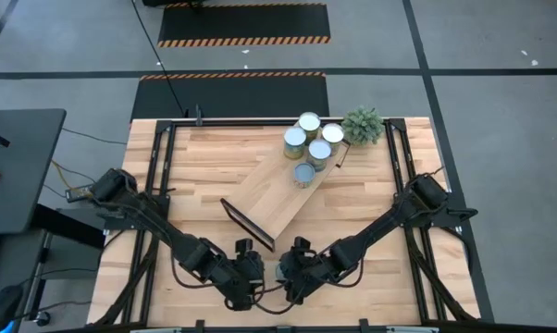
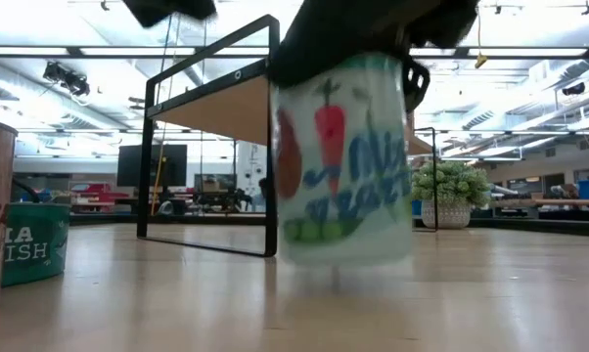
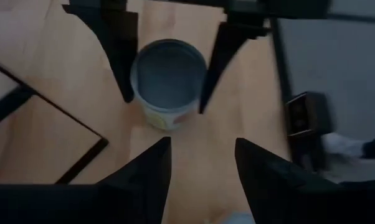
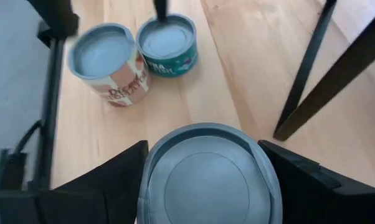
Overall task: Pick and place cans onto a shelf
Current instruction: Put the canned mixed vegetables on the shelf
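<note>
Both arms are folded in low over the near edge of the surface (image 1: 204, 157), wrists almost meeting in the middle. The right gripper (image 4: 207, 163) is pointed down with its jaws clamped on either side of a can (image 4: 209, 180), just in front of the near dark end frame of the shelf (image 1: 278, 194). In the low view that can (image 2: 345, 161) is seen clear of the wood, white-sided with a red carrot and blue lettering; a pale grey-blue lid is shown from above.

The left gripper (image 3: 199, 158) is held just beside it, jaws apart and nothing between them.

The shelf is laid diagonally across the surface, light wood with black frames. Five cans (image 1: 311, 143) are clustered on its far end, next to a small potted plant (image 1: 363, 125). Two more are left near the front edge: a peach-labelled can (image 4: 109, 62) and a teal can (image 4: 167, 43), touching each other.
</note>
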Action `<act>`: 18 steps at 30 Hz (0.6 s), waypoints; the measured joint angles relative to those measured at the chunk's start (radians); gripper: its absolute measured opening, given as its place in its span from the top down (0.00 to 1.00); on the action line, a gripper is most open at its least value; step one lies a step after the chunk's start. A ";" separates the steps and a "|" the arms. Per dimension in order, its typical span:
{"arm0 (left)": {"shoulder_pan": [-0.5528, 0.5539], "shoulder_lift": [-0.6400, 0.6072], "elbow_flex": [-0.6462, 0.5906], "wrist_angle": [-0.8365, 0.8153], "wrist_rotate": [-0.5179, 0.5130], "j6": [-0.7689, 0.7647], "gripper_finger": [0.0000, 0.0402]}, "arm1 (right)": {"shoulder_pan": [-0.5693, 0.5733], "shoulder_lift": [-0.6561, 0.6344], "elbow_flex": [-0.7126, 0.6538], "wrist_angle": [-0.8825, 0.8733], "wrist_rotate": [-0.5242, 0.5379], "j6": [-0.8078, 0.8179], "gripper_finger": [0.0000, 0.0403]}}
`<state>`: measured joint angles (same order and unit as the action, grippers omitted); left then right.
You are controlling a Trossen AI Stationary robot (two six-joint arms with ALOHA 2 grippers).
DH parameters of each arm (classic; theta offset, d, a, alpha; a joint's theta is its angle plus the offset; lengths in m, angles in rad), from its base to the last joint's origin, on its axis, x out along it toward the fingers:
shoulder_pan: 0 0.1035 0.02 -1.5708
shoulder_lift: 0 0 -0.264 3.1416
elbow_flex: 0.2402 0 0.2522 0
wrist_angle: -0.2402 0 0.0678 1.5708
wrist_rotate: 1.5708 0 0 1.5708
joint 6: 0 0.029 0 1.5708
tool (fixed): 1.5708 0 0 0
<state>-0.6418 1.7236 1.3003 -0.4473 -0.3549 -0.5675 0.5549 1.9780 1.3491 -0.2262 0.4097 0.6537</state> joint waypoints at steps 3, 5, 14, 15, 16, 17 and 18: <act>0.000 -0.041 0.000 0.000 0.015 -0.023 0.55 | 0.000 -0.043 0.000 -0.064 -0.012 0.000 0.28; 0.000 -0.069 0.000 0.002 0.019 -0.022 0.55 | 0.000 -0.074 0.000 -0.113 -0.014 -0.001 0.28; 0.028 -0.205 0.000 -0.064 0.019 0.038 0.56 | -0.017 -0.221 -0.001 -0.332 -0.011 0.055 0.28; 0.032 -0.221 0.000 -0.066 0.019 0.052 0.57 | -0.023 -0.238 -0.001 -0.354 -0.006 0.067 0.28; 0.037 -0.236 0.000 -0.068 0.019 0.065 0.57 | -0.029 -0.256 -0.001 -0.375 -0.002 0.080 0.28; 0.042 -0.249 0.000 -0.074 0.019 0.084 0.57 | -0.034 -0.272 -0.001 -0.402 0.004 0.093 0.28; 0.046 -0.262 0.000 -0.079 0.019 0.104 0.57 | -0.041 -0.289 -0.001 -0.428 0.007 0.106 0.28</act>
<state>-0.5956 1.4620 1.3003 -0.5262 -0.3357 -0.4633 0.5138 1.6892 1.3479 -0.6546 0.4163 0.7595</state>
